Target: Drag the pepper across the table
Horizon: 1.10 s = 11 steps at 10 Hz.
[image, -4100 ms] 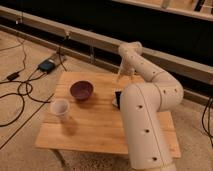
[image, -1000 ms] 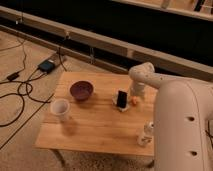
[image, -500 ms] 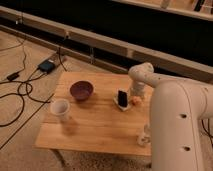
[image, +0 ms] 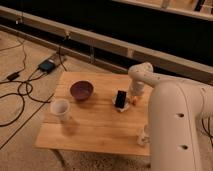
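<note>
Claw (image: pixel 135 93) down low over the counter (image: pixel 95 131)
Orange pepper (image: pixel 134 101) sits right under the claw, black phone (image: pixel 120 98) just left of it. Can't tell if the claw's clamped on anything.

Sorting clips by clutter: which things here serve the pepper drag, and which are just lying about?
In the job: pepper; table; gripper, low at the pepper.
Lying about: purple bowl; white cup; black phone; white bottle.

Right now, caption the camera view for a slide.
Robot hand at the orange pepper beside the black phone on the table.
</note>
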{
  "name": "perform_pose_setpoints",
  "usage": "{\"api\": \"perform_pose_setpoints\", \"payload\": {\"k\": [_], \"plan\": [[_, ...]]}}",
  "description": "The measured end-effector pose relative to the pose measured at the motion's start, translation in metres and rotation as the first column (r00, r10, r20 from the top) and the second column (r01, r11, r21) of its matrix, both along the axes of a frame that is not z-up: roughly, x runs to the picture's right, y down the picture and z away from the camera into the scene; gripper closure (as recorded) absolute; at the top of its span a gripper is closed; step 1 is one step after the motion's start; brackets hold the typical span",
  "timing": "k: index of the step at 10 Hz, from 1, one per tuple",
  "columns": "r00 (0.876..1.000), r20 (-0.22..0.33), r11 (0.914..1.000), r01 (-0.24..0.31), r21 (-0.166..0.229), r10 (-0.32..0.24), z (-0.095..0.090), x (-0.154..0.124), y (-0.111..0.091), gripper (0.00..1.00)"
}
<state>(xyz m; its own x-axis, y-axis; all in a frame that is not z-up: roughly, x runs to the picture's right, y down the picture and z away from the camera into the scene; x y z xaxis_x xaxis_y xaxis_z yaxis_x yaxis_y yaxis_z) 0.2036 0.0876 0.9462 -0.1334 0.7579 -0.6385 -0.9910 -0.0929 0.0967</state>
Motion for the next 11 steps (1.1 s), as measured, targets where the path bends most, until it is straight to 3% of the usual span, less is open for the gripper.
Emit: {"api": "perform_pose_setpoints", "payload": {"k": [2,6,11], "plan": [[1.000,-0.002,1.0000,-0.006,-0.003,0.006,0.000,0.003,0.000,1.00],[0.999,-0.035,0.9998,0.000,-0.021,-0.001,-0.005,0.020,0.000,1.00],[0.999,-0.034,0.9956,0.008,-0.093,-0.011,-0.015,0.024,0.013,1.00]]}}
